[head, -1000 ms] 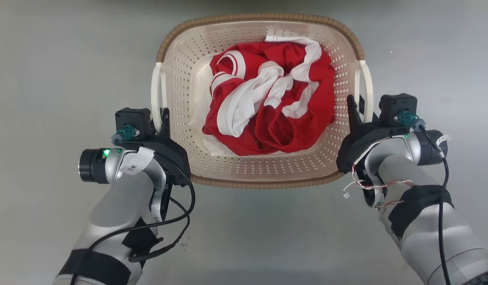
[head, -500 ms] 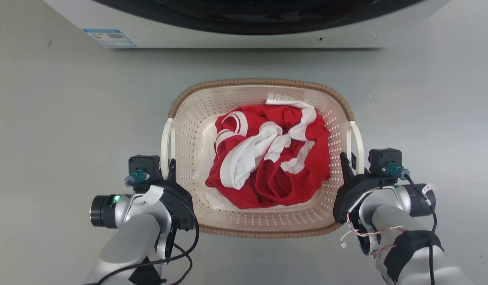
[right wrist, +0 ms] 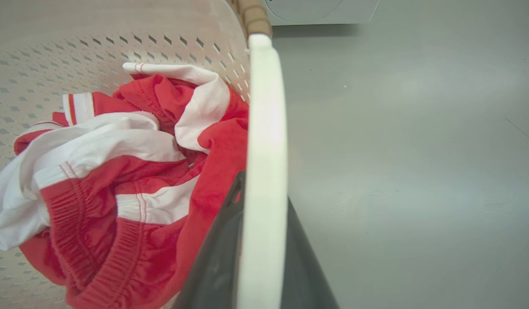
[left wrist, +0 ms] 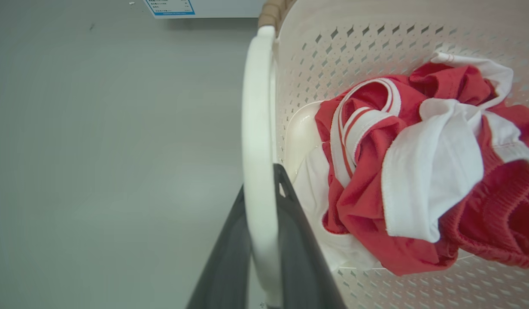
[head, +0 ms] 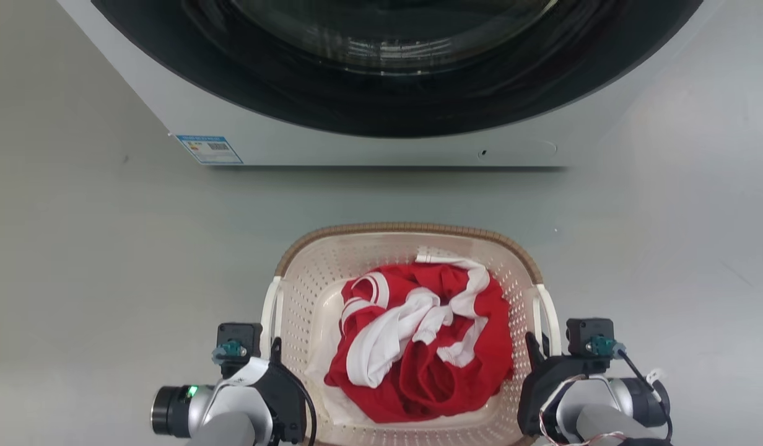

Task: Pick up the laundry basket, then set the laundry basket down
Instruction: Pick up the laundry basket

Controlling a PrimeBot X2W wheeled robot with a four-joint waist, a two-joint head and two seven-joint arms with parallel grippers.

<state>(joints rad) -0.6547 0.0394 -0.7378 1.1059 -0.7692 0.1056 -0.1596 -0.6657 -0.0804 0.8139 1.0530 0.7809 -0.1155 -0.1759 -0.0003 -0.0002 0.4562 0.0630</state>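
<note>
- The left gripper (head: 271, 345) is clamped on the left handle (head: 270, 310) of the laundry basket (head: 406, 228). In the left wrist view the gripper (left wrist: 261, 184) has one dark finger pressed against each side of the white handle (left wrist: 256, 128).
- The right gripper (head: 538, 344) is closed the same way on the right handle (head: 547, 313). In the right wrist view the gripper (right wrist: 264, 193) has its two fingers tight against the white bar (right wrist: 266, 128), one inside the basket and one outside.
- Both grippers hold the handles near the ends closest to the robot.
- The basket sits between the two arms at the bottom middle of the head view, its long side running left to right. Its near edge is cut off by the frame. It is lifted off the floor.
- Its cream wall (left wrist: 354, 38) is full of small holes, and a brown woven-look rim runs along the far side.
- Inside lies a crumpled heap of red and white clothes (head: 418, 347), covering most of the bottom.
- Beyond the basket, well apart from it across bare grey floor, stands a washing machine (head: 369, 145) with a large dark round door (head: 388, 62).
- A small blue and white label (head: 209, 148) is stuck at the machine's lower left corner.
</note>
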